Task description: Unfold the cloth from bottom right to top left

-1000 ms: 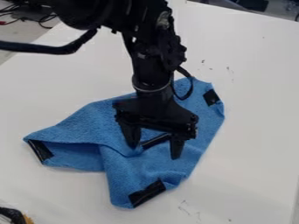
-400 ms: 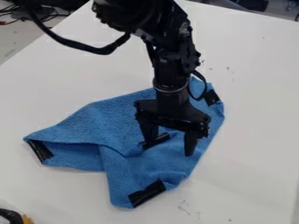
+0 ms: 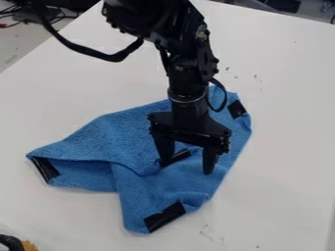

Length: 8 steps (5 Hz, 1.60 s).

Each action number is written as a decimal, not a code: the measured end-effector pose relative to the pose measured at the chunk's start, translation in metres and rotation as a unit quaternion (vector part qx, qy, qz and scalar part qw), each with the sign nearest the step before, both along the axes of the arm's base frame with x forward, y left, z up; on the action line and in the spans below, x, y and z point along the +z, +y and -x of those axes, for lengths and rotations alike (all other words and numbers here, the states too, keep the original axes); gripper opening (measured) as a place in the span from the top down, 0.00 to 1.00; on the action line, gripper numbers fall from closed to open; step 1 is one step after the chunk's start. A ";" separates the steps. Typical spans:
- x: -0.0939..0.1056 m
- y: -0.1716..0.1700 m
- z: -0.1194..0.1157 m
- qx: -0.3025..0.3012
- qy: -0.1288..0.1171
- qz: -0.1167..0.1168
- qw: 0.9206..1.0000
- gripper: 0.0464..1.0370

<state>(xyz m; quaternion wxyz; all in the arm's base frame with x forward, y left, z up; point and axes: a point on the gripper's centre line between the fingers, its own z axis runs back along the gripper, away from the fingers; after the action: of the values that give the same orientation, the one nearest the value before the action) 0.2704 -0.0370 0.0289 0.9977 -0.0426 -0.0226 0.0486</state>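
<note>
Cloth [image 3: 134, 130], blue and rumpled, lies on the white table [image 3: 284, 152], well apart from the table's right edge and upper-left edge. It is partly open at best: black patches mark the corner toward the table's left side [image 3: 44, 169], the lowest corner [image 3: 165, 216] and the one toward the table's far edge [image 3: 237, 109]. A fourth patch [image 3: 177, 157] sits in the middle of the fabric (a corner folded inward, I would guess). The gripper [image 3: 186, 167] hangs over that middle, its two fingers spread apart beside the patch, with no fabric visibly pinched. So the unfolding looks unfinished: what is left, I judge, is gripping that inner corner, drawing it outward and laying it flat.
</note>
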 end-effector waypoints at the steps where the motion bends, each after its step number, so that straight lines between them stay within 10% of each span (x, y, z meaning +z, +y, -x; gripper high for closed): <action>1: -0.004 0.005 -0.007 0.002 0.004 0.007 1.000 0.04; 3: -0.014 0.016 -0.027 -0.022 0.015 0.021 0.999 0.07; 4: -0.019 0.016 -0.031 -0.031 0.017 0.030 0.999 0.20; 6: -0.022 0.017 -0.035 -0.034 0.011 0.041 0.999 0.78; 8: -0.022 0.017 -0.036 -0.035 0.012 0.040 0.998 0.86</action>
<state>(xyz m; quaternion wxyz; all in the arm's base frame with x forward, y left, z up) 0.3065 -0.0201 0.0069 0.9964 -0.0828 -0.0069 0.0148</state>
